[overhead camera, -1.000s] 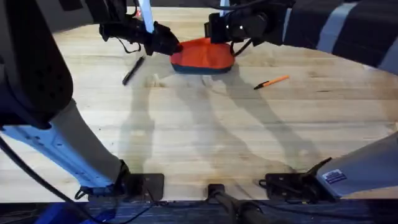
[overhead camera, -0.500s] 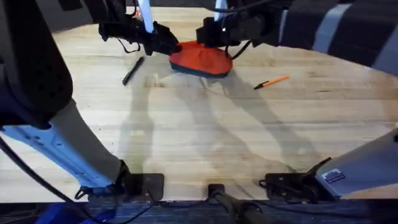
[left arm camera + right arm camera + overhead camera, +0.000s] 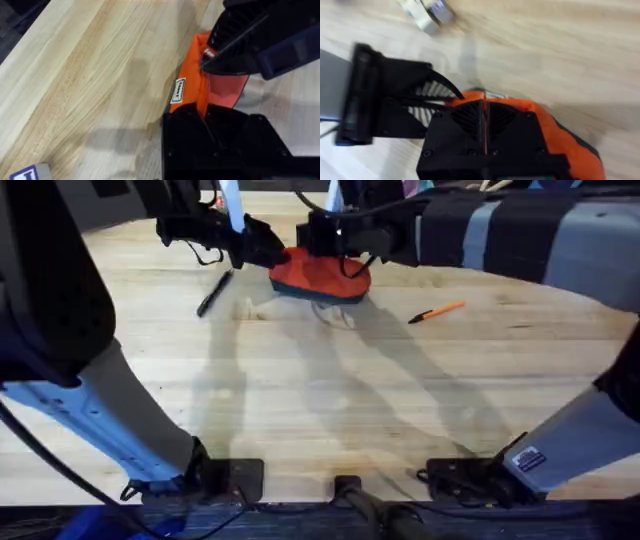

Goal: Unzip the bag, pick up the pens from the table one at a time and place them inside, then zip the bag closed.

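Note:
The orange bag [image 3: 322, 276] lies bunched at the far middle of the table [image 3: 330, 400]. My left gripper [image 3: 272, 252] is shut on the bag's left end; in the left wrist view its black fingers [image 3: 202, 112] clamp the orange fabric [image 3: 192, 90]. My right gripper [image 3: 322, 242] sits on top of the bag, shut on the zipper pull [image 3: 207, 52], close to the left gripper. In the right wrist view a thin orange seam shows between its closed fingers [image 3: 484, 107]. The black pen [image 3: 213, 293] lies left of the bag. The orange pen [image 3: 437, 311] lies to its right.
A small pale patch shows on the wood just in front of the bag's left end. The table's far edge runs close behind the bag. The arm bases [image 3: 230, 475] stand along the near edge, with wide bare wood between them and the bag.
My right gripper has slid left along the top of the bag toward the left gripper. The bag has bunched up and shifted slightly left. The left gripper and both pens have stayed put.

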You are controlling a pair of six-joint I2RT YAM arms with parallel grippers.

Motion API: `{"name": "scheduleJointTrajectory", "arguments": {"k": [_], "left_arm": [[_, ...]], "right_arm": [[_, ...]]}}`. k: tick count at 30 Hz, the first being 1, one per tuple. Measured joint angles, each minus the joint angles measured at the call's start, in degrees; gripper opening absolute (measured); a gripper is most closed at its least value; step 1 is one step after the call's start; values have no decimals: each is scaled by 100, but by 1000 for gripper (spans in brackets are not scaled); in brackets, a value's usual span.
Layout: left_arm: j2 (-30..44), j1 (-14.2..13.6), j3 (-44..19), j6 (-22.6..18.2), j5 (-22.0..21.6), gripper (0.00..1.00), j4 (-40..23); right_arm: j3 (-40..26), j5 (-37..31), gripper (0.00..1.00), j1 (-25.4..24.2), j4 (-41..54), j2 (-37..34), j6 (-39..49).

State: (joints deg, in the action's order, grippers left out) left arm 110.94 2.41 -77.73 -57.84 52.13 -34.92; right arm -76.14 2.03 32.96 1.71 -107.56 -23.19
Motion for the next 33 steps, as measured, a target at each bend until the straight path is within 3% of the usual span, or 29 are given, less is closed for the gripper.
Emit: {"name": "scheduleJointTrajectory", "arguments": {"k": [10,21,29,33], "left_arm": [[0,13,0,0,64,42,-5],[0,-39,0,0,102,42,-4],[-1,-39,0,-1,102,42,-4],[1,-39,0,0,102,42,-4]], "right_arm": [[-50,401,30,244,-1080,-55,-304],[-63,639,30,322,-1105,-58,-641],[-63,523,29,284,-388,9,-251],[-63,159,32,281,284,441,-76]]}}
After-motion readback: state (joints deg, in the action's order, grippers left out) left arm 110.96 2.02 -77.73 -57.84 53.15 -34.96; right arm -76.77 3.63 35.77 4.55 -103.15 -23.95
